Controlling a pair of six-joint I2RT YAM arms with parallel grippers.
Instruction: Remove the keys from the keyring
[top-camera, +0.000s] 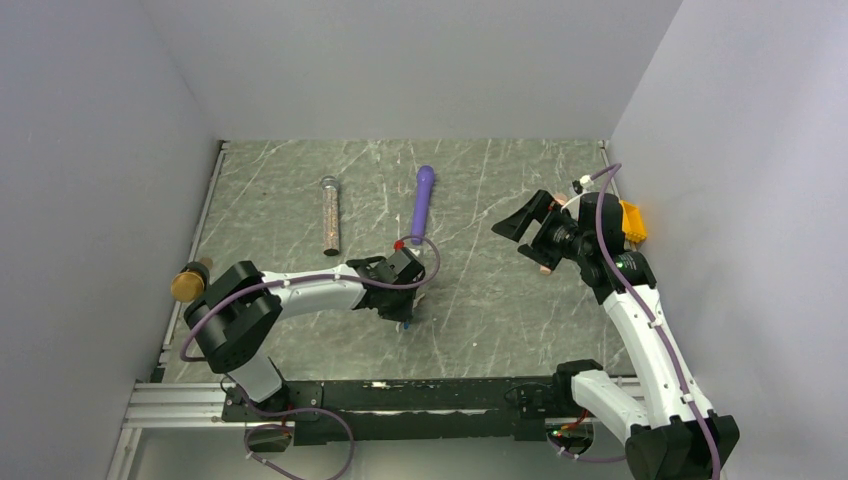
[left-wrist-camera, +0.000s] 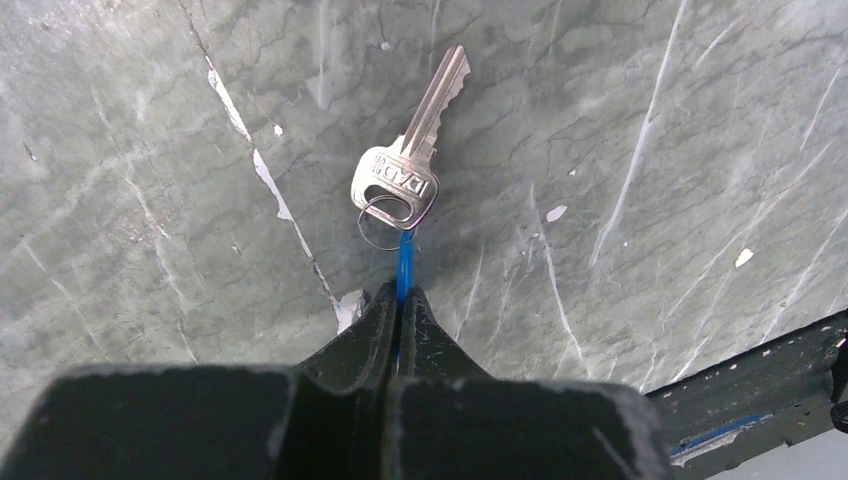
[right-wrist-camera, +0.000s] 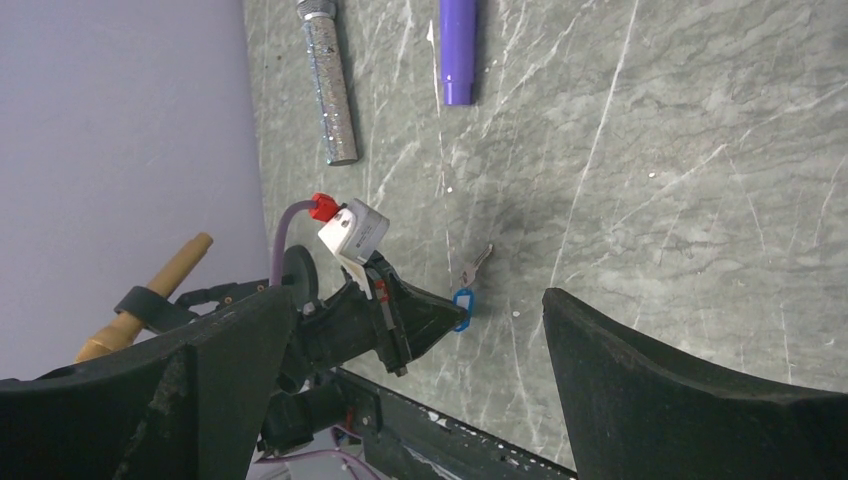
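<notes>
Left hand clamped on blue tag of keyring — key, light, stiff, slippery, lies just beyond its fingertips, best pinched at the bow; right hand apart, empty.

Polished stamped metal on key; beside key, glossy blue plastic and thin wire on keyring; beneath key, matt veined table.

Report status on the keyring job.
Left gripper jaws shut on keyring. Right gripper open, away. Key not yet off, flat on table. Nothing blocking.
</notes>
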